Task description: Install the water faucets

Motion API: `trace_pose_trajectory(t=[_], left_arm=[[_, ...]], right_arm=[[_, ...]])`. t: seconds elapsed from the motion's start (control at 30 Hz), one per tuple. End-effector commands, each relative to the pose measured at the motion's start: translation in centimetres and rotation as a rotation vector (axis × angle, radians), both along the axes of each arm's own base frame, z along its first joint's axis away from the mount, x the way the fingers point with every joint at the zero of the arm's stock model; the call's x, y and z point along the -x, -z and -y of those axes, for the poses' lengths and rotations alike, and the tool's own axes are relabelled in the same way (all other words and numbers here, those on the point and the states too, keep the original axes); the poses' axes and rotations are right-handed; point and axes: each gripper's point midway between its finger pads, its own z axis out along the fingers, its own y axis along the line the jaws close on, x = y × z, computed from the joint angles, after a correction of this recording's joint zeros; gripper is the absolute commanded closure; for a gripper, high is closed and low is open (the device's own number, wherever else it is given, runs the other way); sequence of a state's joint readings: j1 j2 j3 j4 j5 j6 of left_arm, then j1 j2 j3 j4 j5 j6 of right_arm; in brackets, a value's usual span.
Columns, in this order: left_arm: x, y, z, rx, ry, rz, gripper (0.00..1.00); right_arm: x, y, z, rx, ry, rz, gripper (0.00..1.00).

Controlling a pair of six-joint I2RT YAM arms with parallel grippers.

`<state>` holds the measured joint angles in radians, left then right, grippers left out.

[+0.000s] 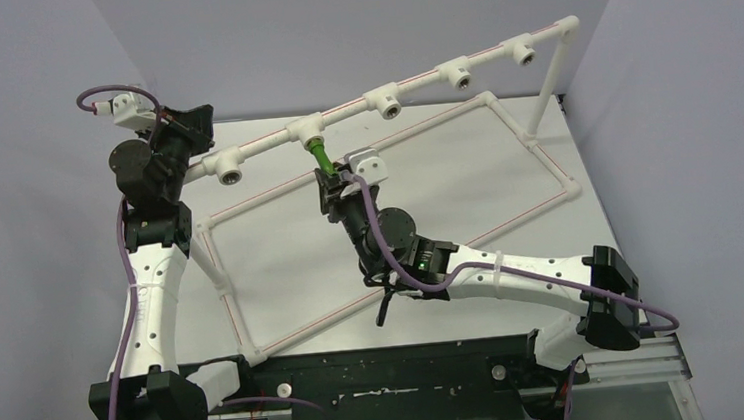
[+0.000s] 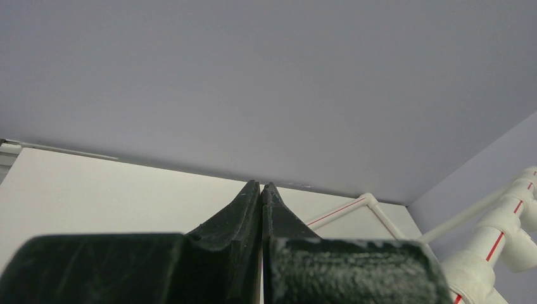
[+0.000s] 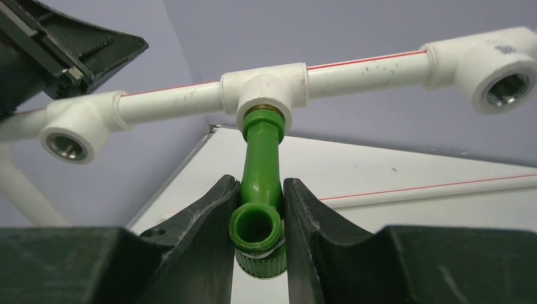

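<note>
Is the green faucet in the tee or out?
In. The faucet enters the tee opening; how far it is screwed, cannot tell.

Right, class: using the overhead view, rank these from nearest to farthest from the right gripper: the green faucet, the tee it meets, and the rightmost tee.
1. The green faucet: between the right gripper's jaws.
2. The tee holding the faucet: just beyond, on the rail.
3. The rightmost tee: far right end of that rail.
</note>
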<state>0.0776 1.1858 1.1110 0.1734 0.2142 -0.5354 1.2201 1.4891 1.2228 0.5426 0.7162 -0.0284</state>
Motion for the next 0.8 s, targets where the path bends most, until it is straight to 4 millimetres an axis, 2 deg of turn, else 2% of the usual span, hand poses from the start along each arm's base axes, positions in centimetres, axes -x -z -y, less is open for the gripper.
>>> trace_pose_trajectory(t=[0.0,0.57,0.77], left_arm=[[1.7,18.6,0.0,0.044,0.005,-0.59,1.0],[1.8,18.6,0.1,0.048,0.009,-0.591,1.0],[1.7,18.6,0.0,0.046,0.007,-0.589,1.0]], right_arm=[[0.9,-6.3,1.9,-0.492,-0.088,-0.031,1.0],[0.1,-5.9,3.5,-1.034,-0.123,-0.257,1.0],[-0.8,-4.8,3.3,-1.185,-0.106,-0.403,1.0]])
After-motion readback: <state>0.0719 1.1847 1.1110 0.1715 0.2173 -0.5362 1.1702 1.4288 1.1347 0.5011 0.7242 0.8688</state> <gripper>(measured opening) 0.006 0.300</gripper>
